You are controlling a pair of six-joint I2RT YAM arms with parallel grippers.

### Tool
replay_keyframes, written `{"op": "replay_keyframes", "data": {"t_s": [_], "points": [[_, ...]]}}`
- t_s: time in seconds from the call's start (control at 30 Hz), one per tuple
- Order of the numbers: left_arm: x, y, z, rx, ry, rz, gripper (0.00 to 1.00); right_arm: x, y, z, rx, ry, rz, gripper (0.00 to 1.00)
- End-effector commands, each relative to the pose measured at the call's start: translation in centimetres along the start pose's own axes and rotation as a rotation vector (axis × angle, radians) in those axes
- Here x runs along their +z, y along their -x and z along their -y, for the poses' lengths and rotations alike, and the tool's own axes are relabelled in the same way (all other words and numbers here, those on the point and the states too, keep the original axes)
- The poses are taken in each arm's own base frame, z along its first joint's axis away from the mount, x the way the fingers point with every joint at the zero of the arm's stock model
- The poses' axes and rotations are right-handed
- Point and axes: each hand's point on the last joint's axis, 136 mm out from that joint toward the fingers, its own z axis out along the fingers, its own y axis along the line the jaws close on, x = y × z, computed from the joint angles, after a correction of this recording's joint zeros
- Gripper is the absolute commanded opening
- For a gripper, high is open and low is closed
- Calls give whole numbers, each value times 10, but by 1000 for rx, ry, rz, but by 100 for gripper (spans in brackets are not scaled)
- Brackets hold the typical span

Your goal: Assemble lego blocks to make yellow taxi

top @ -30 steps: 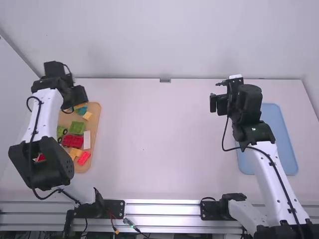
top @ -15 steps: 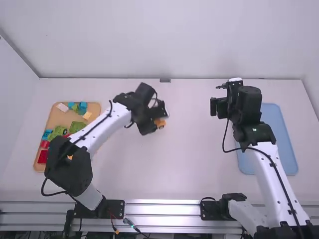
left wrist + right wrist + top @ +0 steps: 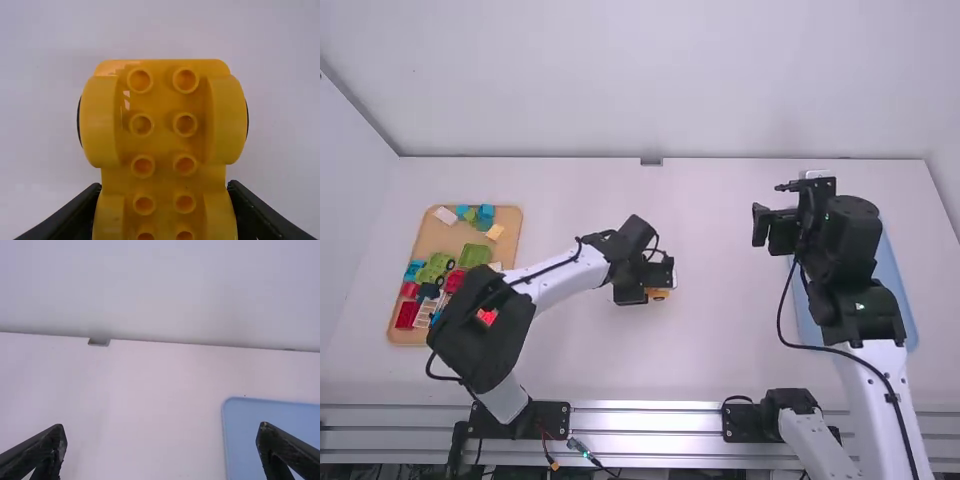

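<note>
- Just below the centre of the high view, the left gripper clamps 1 yellow wheeled block base, its pads against both flanks.
- The base is smooth, glossy plastic with rounded wheel arches; 10 hollow round studs show in 2 columns, the last 2 cut off by the wrist view's edge.
- 2 arches show nearly whole and 2 are cropped; 2 thin dark slivers of wheel edge the base.
- In the upper right of the high view, the right gripper has its jaws spread wide.
- At the left of the high view, a tan tray with rounded corners holds 1 green wheeled base, 1 green block, 1 white block and 1 pale orange block.
- Red and blue pieces lie there too, partly hidden by the left arm; their count is unclear.
- 1 smooth blue tray, at the right of the high view, is partly covered by the right arm.
</note>
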Motion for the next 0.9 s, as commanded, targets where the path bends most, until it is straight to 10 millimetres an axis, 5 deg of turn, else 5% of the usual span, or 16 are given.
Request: {"op": "replay_keyframes", "data": {"t_s": [0.0, 0.3, 0.5, 0.63, 0.7, 0.87], "points": [[12, 4, 3, 1, -54, -1, 25, -7, 14, -9, -18, 31, 37, 99], [32, 4, -1, -11, -113, -43, 22, -7, 15, -20, -58, 62, 39, 99], [40, 1, 3, -5, -104, -34, 49, -5, 13, -19, -65, 59, 30, 99], [39, -4, -4, -3, -69, -69, 91, -5, 13, -19, -65, 59, 29, 99], [37, -3, -7, -2, -63, -73, 99, -5, 13, -19, -65, 59, 30, 99], [23, 7, -18, -40, -58, -74, 99, -6, 14, -19, -66, 59, 34, 99]]}}
